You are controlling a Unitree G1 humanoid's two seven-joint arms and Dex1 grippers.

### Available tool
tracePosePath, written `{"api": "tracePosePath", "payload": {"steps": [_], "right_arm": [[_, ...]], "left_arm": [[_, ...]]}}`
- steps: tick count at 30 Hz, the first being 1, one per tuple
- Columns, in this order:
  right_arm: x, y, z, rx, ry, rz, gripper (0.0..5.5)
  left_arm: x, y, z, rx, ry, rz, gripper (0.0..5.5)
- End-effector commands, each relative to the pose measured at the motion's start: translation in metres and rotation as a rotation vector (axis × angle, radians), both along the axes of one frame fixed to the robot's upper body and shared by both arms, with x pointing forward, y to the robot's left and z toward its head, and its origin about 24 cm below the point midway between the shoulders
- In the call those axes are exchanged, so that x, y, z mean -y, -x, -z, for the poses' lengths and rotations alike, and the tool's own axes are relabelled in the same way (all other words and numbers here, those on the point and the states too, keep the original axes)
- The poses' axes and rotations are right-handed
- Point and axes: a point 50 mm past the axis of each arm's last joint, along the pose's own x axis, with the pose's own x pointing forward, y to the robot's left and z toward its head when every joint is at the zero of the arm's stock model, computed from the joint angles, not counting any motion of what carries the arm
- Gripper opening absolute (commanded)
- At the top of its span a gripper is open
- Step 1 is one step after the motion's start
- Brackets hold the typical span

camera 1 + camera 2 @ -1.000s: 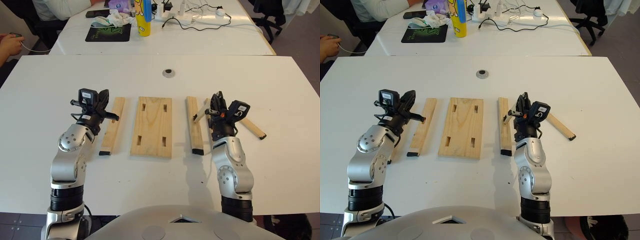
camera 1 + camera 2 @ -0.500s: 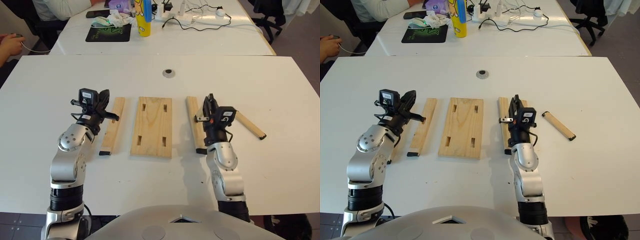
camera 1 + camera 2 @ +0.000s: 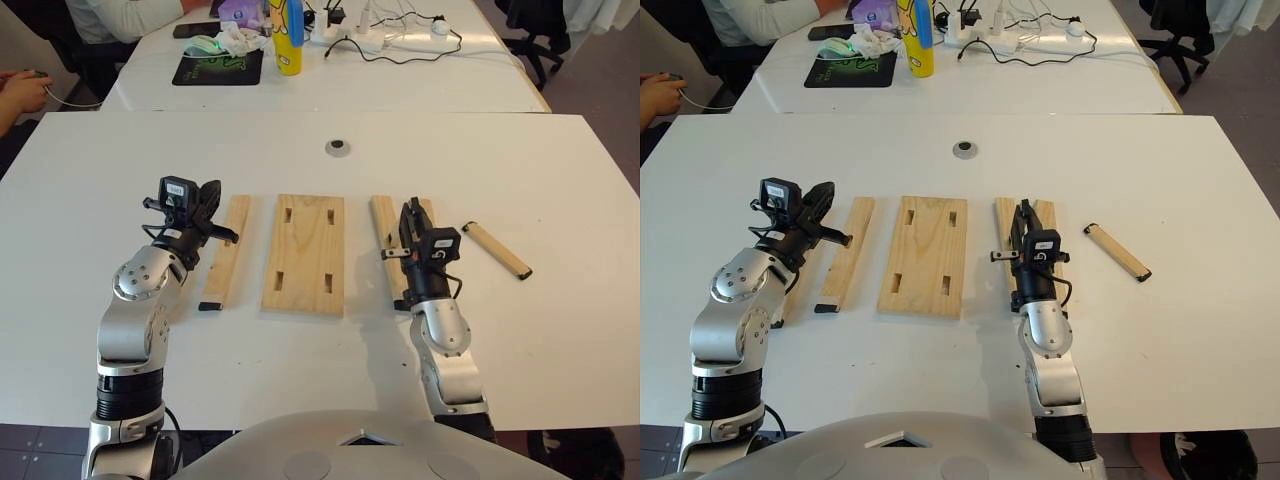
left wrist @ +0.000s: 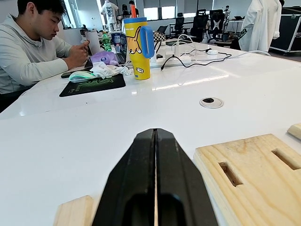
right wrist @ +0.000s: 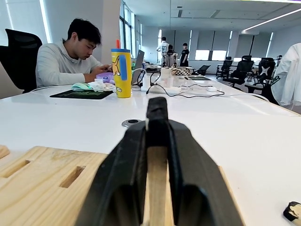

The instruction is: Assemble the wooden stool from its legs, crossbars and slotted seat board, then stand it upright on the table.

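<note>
Pine stool parts lie flat on a white table [image 3: 560, 170]: the slotted seat board [image 3: 303, 253] in the middle, a plank [image 3: 225, 250] to its left, more pieces to its right. The right gripper [image 3: 407, 218] seems to pinch a wooden strip [image 5: 156, 179] just right of the board. The left gripper [image 4: 155, 134] is closed on nothing beside the left plank. The strip looks light, stiff and smooth, and would likely swing if held by an end, so a hold across its narrow faces near the middle suits it. Since a second ago the right arm has swung inward toward the board; the left arm has not moved.
</note>
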Motion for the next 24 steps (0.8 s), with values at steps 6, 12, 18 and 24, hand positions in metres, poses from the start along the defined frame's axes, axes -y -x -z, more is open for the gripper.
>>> {"api": "tracePosePath", "payload": {"steps": [6,12,18,24], "right_arm": [[0.015,0.036,0.080,-0.449,0.076,-0.025,0.43],[0.011,0.013,0.036,-0.195,0.046,-0.017,0.43],[0.012,-0.002,0.000,-0.023,0.038,-0.004,1.18],[0.008,-0.010,-0.029,0.086,0.059,-0.036,1.18]], "left_arm": [[-0.003,-0.003,-0.005,0.006,-0.015,0.000,0.00],[-0.002,-0.004,-0.006,0.017,-0.012,-0.008,0.00],[-0.001,-0.004,-0.006,0.025,0.000,-0.018,0.00],[-0.001,-0.003,-0.006,0.026,0.003,-0.017,0.00]]}}
